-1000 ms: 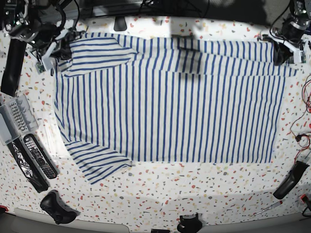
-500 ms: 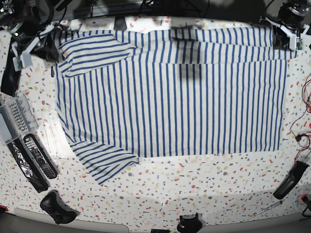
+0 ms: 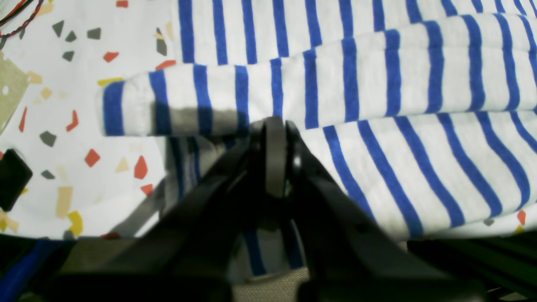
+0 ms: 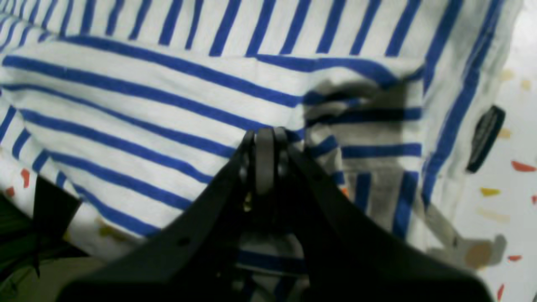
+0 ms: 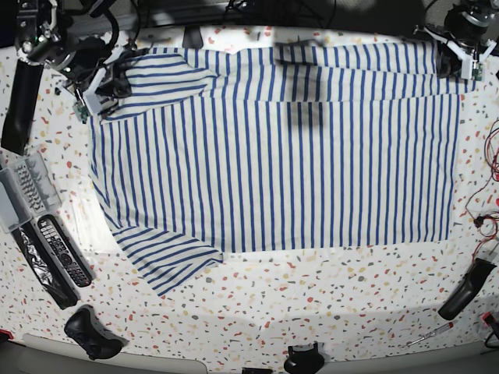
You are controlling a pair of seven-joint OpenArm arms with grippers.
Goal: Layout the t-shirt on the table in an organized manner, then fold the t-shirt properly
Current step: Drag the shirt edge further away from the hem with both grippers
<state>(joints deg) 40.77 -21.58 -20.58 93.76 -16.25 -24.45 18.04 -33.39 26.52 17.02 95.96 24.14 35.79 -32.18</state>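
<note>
T-shirt (image 5: pixel 273 148), striped, spread flat on table (image 5: pixel 312 304), laying-out step; left gripper (image 3: pixel 275 126) and right gripper (image 4: pixel 264 134), jaws closed pinching its far corners; next likely calls for folding the far edge forward evenly

**Three views, one striped cloth**

The base camera looks down from above on the whole table (image 5: pixel 257 304), far off. Each wrist camera sits close behind its closed fingers (image 3: pixel 275 142) (image 4: pixel 264 151), aimed past the fingertips. All three share the t-shirt (image 5: pixel 273 156) beyond those tips.
</note>
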